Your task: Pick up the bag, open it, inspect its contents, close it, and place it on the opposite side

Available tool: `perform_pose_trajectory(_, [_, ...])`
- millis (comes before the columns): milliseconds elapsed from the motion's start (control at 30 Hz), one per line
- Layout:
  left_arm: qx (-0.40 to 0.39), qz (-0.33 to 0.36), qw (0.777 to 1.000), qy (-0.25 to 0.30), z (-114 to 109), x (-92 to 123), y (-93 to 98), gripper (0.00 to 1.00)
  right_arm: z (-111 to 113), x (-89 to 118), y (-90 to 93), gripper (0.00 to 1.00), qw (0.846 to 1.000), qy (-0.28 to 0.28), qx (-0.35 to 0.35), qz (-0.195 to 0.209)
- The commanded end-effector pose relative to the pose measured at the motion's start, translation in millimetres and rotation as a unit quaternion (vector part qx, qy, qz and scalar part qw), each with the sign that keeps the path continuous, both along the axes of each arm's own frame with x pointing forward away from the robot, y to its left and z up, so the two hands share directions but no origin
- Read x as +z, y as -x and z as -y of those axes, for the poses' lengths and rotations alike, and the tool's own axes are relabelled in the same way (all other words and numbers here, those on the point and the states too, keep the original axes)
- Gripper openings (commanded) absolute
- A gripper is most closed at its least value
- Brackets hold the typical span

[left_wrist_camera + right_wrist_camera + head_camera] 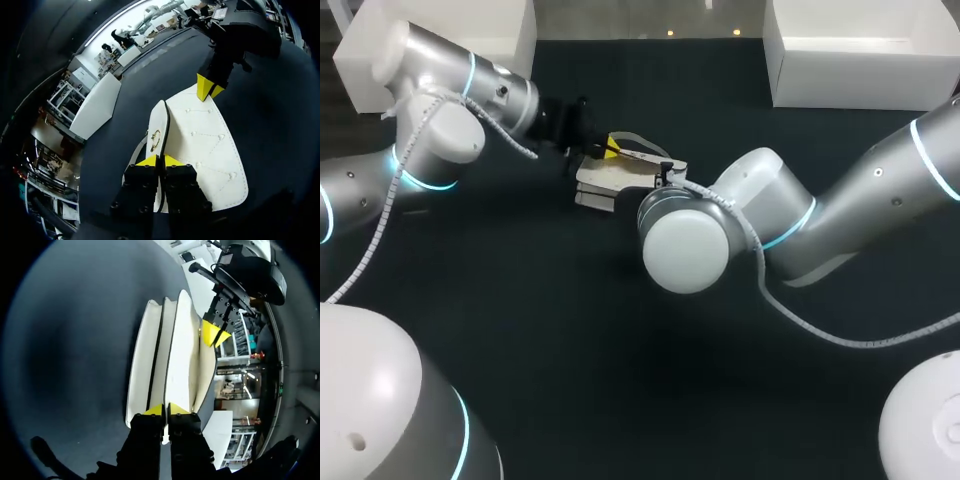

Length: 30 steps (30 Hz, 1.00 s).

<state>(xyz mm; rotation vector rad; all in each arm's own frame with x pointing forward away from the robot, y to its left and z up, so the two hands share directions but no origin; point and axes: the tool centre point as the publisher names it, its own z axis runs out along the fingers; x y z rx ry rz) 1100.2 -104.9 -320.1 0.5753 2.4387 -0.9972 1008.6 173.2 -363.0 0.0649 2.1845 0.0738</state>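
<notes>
Left gripper point(160, 161) has its two yellow tips pressed almost together, pinching a thin edge of the bag point(205, 145) from both sides, just beside a small gold clasp point(155, 140). Ahead of those fingers the bag's white stitched flap widens out over the dark table point(270, 115). I cannot tell whether the bag rests on the table or is held just off it. At the flap's far end the right gripper point(209, 89) meets the bag with its yellow tips close together.

From the right wrist, that gripper's tips are nearly closed too, nipping the near edge of one of the bag's white layers. Three layers stand side by side there, with dark gaps between them. The left gripper touches the outermost layer at the far end.

From above, the bag sits between the two arms in the table's far half, near the middle. The right arm's round wrist hides part of the bag and its own fingers. Farther back, two white boxes point(860, 60) stand at the table's far corners.
</notes>
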Motion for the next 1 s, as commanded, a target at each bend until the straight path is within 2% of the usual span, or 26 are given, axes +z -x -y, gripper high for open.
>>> perform_pose_trajectory(33, [-0.010, -0.044, 0.999, -0.025, -11, 17, -25.5, 0.00, 5, -8, 5.7, 0.00, 1.000, -0.001, 0.002, 0.010])
perform_pose_trajectory(200, [-0.004, -0.056, 0.998, -0.029, -12, 20, -27.9, 0.00, 5, -8, 5.7, 0.00, 1.000, -0.001, 0.002, 0.010])
perform_pose_trajectory(367, [-0.009, -0.058, 0.998, -0.027, -12, 16, -21.9, 0.00, 5, -8, 5.7, 0.00, 1.000, -0.001, 0.002, 0.010])
perform_pose_trajectory(400, [-0.008, -0.057, 0.998, -0.026, -12, 15, -21.0, 0.10, 5, -8, 5.7, 0.00, 1.000, -0.001, 0.002, 0.010])
perform_pose_trajectory(433, [-0.006, -0.057, 0.998, -0.026, -13, 12, -18.9, 0.34, 5, -8, 5.7, 0.00, 1.000, -0.001, 0.002, 0.010])
perform_pose_trajectory(533, [-0.006, -0.057, 0.998, -0.020, -14, 7, -14.6, 0.73, 5, -8, 5.7, 0.00, 1.000, -0.001, 0.002, 0.010])
perform_pose_trajectory(633, [0.001, -0.060, 0.998, -0.023, -13, -2, -12.2, 0.78, 5, -8, 5.7, 0.00, 1.000, -0.001, 0.002, 0.010])
perform_pose_trajectory(867, [0.009, -0.074, 0.997, -0.018, -6, -14, -17.7, 0.82, 5, -8, 5.7, 0.00, 1.000, -0.001, 0.002, 0.010])
perform_pose_trajectory(1000, [0.013, -0.081, 0.997, -0.017, -1, -17, -24.1, 0.80, 5, -8, 5.7, 0.00, 1.000, -0.001, 0.002, 0.010])
